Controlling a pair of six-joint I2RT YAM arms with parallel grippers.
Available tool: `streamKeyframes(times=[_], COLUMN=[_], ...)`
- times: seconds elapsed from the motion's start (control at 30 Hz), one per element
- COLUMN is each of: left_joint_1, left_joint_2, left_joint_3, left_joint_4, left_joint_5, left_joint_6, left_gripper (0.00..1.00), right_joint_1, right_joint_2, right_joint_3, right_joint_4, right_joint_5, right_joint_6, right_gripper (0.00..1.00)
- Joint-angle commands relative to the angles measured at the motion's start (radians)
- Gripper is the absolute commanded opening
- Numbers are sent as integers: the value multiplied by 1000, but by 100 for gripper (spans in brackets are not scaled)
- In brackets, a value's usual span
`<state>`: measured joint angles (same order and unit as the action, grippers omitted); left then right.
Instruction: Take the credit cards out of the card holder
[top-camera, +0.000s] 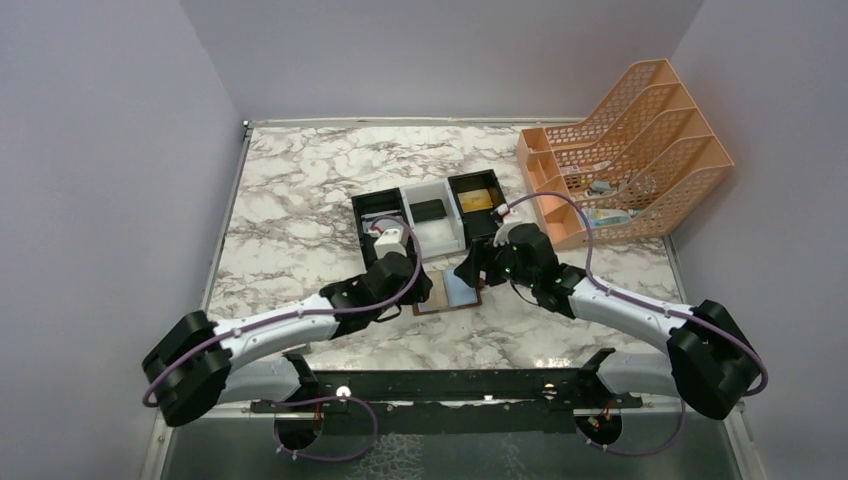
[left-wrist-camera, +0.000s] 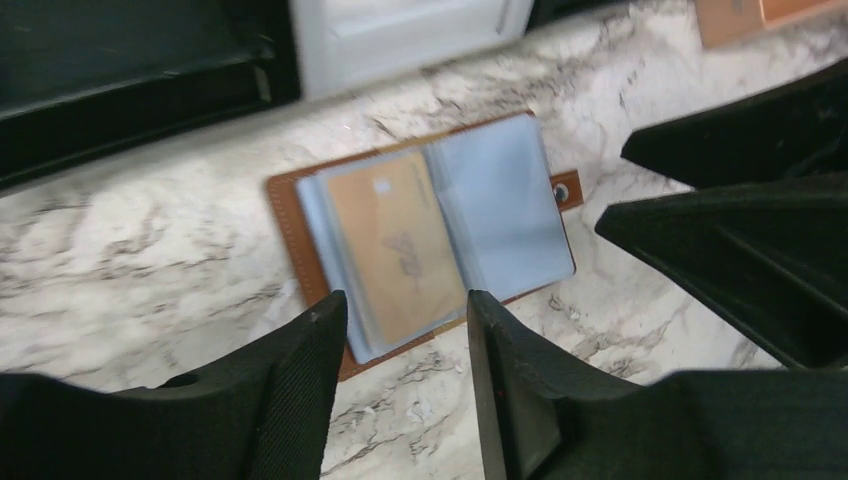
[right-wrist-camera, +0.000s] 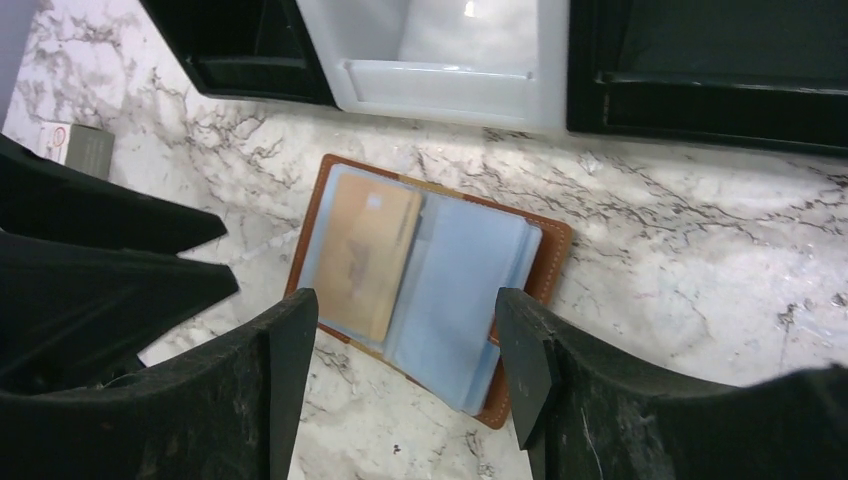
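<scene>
The card holder (top-camera: 450, 292) lies spread open, pockets up, on the marble table (top-camera: 300, 200), just on the near side of the three-compartment tray (top-camera: 403, 200). Laid flat like that, its sleeves face the fingers. A gold card (left-wrist-camera: 395, 250) sits in the clear pocket of the left leaf. The right leaf shows only blue-grey, and I can't tell whether it holds anything.

Both arms crowd in from either side. The left gripper (left-wrist-camera: 407, 305) hangs over the near edge of the gold card's leaf, jaws apart and nothing between them. The right gripper (right-wrist-camera: 405, 300) straddles the holder from above, spread wide and also empty — placed, I'd guess, to pin the leather while the other draws the card.

A dark card (top-camera: 428, 210) and a second gold card (top-camera: 475, 200) lie in the tray, so I'd judge the job partway done.
</scene>
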<state>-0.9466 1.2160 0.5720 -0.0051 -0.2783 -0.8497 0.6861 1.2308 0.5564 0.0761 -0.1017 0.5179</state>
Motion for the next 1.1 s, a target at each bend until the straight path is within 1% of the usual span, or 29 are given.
streamKeyframes(times=[0.0,0.07,0.17,0.33,0.4,0.6,0.7,0.77,0.87,0.97,1.07], left_joint_1=[-1,-1,1,3,2,3,3,3,3,2,3], left_joint_2=[-157,-214,-285,-377,-395,-381,-363,-355,-344,-335,-323], left_joint_3=[-61,-83,-107,-146,-158,-159,-159,-162,-165,-163,-163], left_joint_4=[-133,-166,-201,-219,-216,-193,-175,-161,-141,-122,-96], left_joint_5=[-218,-252,-277,-302,-301,-283,-265,-252,-236,-213,-187], left_joint_6=[-61,-77,-98,-117,-118,-104,-101,-98,-94,-84,-75], left_gripper=[53,56,57,57,57,59,60,61,63,64,64], right_joint_1=[57,122,186,219,230,239,250,255,261,262,259], right_joint_2=[26,85,183,289,324,434,480,512,546,558,560], right_joint_3=[54,104,180,247,276,352,381,402,417,402,373], right_joint_4=[18,-33,-98,-84,-104,-148,-164,-176,-199,-207,-169], right_joint_5=[5,99,206,211,227,219,251,246,282,320,293], right_joint_6=[-38,-43,-35,-2,0,-18,-16,-18,-5,11,6], right_gripper=[65,66,66,66,66,72,74,74,74,71,68])
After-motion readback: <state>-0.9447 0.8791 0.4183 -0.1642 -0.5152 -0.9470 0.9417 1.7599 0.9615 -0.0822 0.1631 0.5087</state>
